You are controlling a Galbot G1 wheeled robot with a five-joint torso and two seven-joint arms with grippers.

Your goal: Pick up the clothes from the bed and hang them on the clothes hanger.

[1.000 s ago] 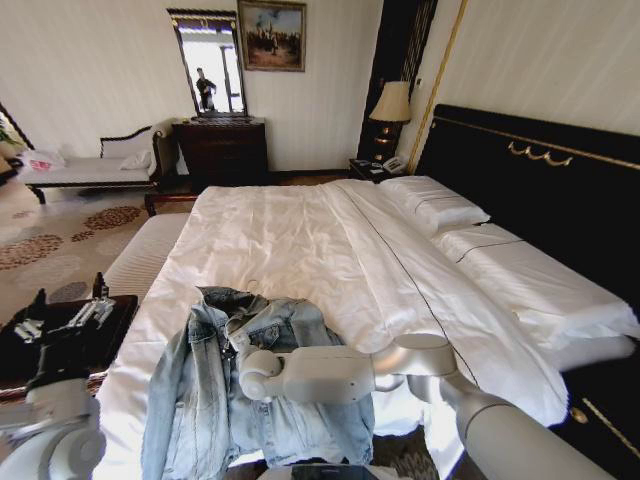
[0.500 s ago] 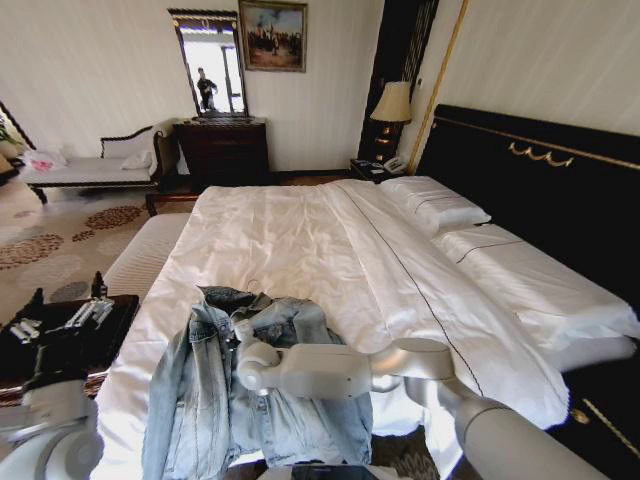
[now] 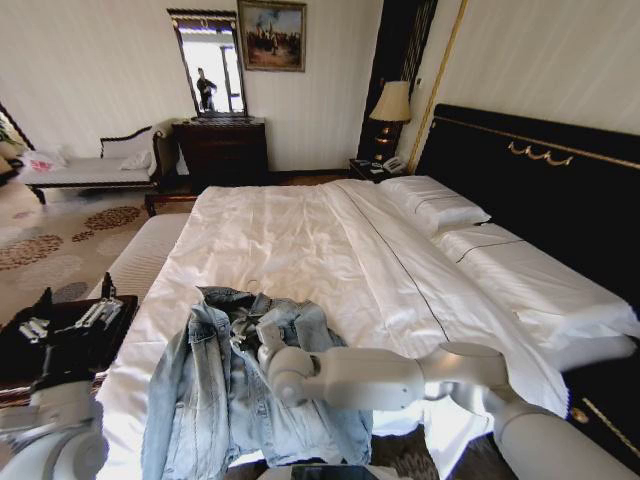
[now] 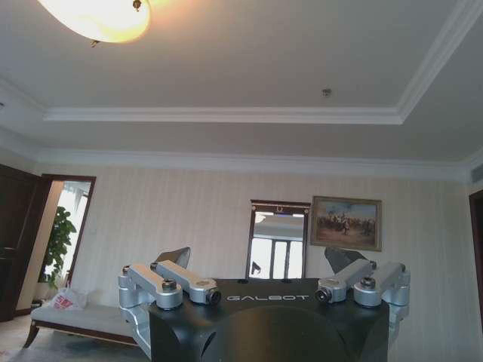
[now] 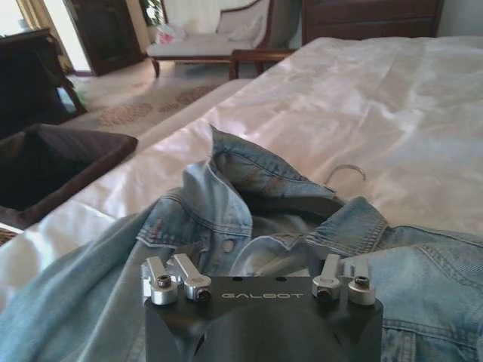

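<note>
Jacket [image 3: 250, 395] lies spread on the bed [image 3: 330, 250] near its foot edge, collar up, hanger hook [image 5: 346, 173] poking out beyond it. Right gripper [image 3: 268, 340] hovers over the collar; fingers are opening. Left gripper [image 4: 260, 275] parked, spread open, empty. Risk: pinching denim only, so the hanger slips out.

1. The denim jacket [image 3: 215, 400] — light-blue, washed — lies spread open at the near corner of the bed, collar turned up toward the far side, sleeves and hem trailing over the near edge.
2. The bed [image 3: 300, 240] is very large, with smooth white sheets, white pillows by a tall black headboard, and a dark frame.
3. The clothes hanger [image 5: 346, 172] shows a thin hook poking from the collar — the rest is hidden inside the jacket.
</note>
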